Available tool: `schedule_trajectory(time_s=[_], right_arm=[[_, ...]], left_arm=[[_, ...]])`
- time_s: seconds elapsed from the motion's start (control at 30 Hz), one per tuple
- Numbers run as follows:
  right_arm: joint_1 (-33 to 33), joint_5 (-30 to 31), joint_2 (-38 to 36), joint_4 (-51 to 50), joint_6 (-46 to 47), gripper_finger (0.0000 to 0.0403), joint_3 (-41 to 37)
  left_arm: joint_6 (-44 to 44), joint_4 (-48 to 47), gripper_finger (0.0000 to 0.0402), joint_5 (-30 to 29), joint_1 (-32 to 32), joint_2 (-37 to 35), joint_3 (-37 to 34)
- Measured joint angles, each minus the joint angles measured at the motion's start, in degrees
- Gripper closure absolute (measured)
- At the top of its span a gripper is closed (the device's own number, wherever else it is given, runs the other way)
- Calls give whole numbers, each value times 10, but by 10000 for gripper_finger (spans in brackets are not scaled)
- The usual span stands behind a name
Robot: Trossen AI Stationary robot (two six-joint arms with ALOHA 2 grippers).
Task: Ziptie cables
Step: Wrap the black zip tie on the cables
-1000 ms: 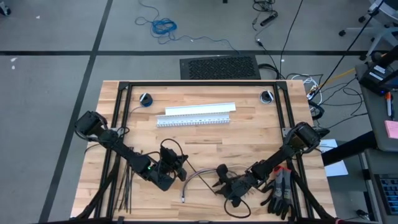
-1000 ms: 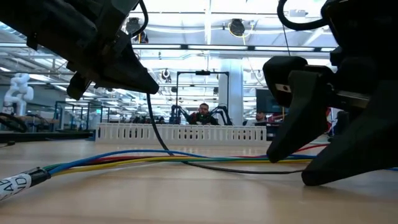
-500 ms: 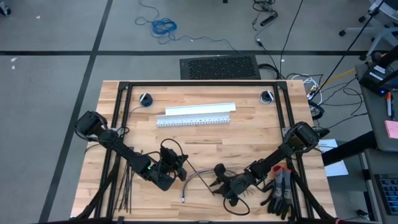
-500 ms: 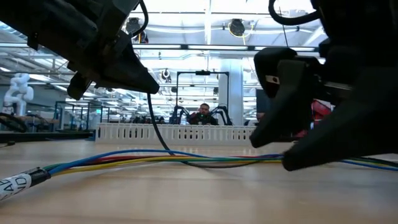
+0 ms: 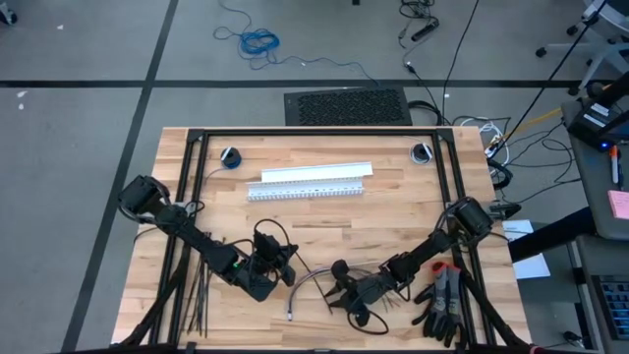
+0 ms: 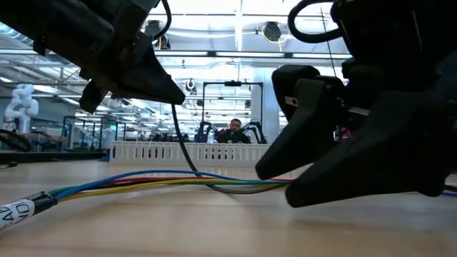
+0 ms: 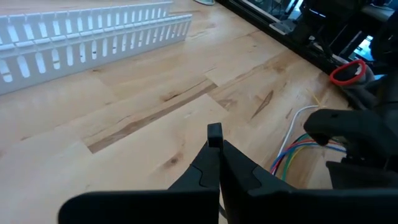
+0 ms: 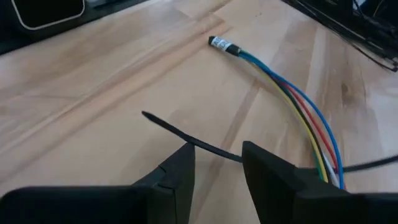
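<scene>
The cables (image 8: 292, 93), blue, red, yellow and green wires with a dark labelled tip (image 8: 222, 45), lie on the wooden table near its near edge, curving in the high view (image 5: 305, 285). My left gripper (image 7: 214, 146) hovers above them, shut on one black ziptie. That ziptie (image 6: 182, 150) curves down from it to the table and crosses the cables. Its free end (image 8: 144, 114) lies on the wood. My right gripper (image 8: 217, 162) is open and low over the table, its two fingertips side by side along the strip, not touching it. My left gripper pinches the ziptie near one end between its two shut fingers, and a short black stub (image 7: 214, 129) sticks out past the fingertips. The fingers slant down from the table's left. The strip hangs below them in a slack curve down to the table.
A white slotted channel (image 5: 310, 182) lies across the table's far half. Spare black strips (image 5: 197, 295) lie at the near left, dark gloves with red cuffs (image 5: 444, 295) at the near right. Two small round things (image 5: 229, 157) (image 5: 421, 152) sit at the far corners. A person (image 6: 232, 132) sits beyond the table.
My right gripper has slid toward the table's left edge, low along the cables, nearing the left gripper and the ziptie. The left gripper and the ziptie have stayed where they were.
</scene>
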Motion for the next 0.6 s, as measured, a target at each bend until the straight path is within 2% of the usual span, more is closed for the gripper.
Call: schedule_trajectory(time_s=[0.6], right_arm=[[-14, -5, 12, 20, -15, 317, 16]], left_arm=[[5, 9, 402, 1, 0, 0, 0]])
